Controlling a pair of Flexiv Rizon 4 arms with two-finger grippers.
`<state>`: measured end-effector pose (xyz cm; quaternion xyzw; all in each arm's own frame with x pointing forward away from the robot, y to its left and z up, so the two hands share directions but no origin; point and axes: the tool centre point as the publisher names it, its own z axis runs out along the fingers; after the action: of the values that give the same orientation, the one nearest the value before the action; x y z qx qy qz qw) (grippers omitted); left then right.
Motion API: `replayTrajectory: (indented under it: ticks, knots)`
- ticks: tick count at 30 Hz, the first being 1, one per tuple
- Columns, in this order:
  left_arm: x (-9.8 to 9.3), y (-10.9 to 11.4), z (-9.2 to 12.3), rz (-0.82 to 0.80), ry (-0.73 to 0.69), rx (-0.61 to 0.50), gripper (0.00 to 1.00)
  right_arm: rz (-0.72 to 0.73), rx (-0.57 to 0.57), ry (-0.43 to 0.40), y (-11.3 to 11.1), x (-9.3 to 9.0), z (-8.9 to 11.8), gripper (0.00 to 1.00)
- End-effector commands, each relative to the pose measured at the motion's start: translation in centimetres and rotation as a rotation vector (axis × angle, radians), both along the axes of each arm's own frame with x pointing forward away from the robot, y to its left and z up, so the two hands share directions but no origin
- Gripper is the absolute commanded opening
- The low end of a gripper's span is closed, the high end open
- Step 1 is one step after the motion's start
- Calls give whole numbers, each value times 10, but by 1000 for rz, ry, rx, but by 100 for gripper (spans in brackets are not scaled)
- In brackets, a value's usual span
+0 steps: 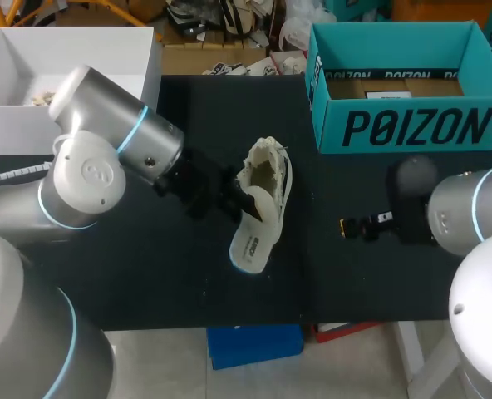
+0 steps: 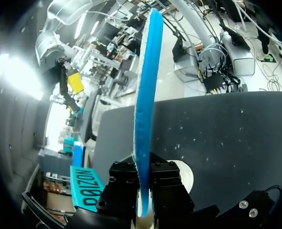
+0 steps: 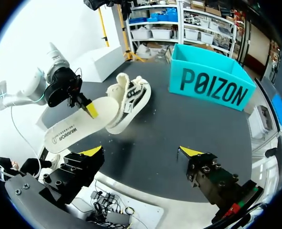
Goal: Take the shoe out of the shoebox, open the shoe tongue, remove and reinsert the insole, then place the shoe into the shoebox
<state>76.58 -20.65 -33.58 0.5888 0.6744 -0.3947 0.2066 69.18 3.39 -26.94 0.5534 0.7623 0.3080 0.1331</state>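
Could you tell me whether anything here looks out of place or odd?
Only the insole: it is out of the shoe, pinched in the left gripper beside it. The shoe sits on the table, outside the teal shoebox. Nothing looks spilled or damaged.

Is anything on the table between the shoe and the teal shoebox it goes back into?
Nothing visible does. The table between the shoe and the shoebox is bare. The right gripper hangs open beside that path, nearer the front edge. The left gripper is shut on the insole.
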Motion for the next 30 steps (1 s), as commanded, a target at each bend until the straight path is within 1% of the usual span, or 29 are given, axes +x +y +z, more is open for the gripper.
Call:
replayTrajectory:
  ticks: [1, 13, 15, 18, 21, 24, 30]
  knots:
    - [3, 0, -3, 7, 11, 8, 0, -57, -69, -19, 4, -1, 1, 100]
    - [3, 0, -3, 7, 11, 8, 0, -57, -69, -19, 4, -1, 1, 100]
    - [4, -2, -7, -65, 72, -8, 0, -57, -69, -19, 4, -1, 1, 100]
    - [0, 0, -3, -168, 126, -47, 0, -57, -69, -19, 4, -1, 1, 100]
    - [1, 4, 1, -188, 103, -40, 0, -57, -69, -19, 4, -1, 1, 100]
    - [2, 6, -1, -188, 102, -46, 0, -57, -69, -19, 4, -1, 1, 100]
    - [9, 5, -12, -116, 104, -58, 0, -57, -69, -19, 4, -1, 1, 100]
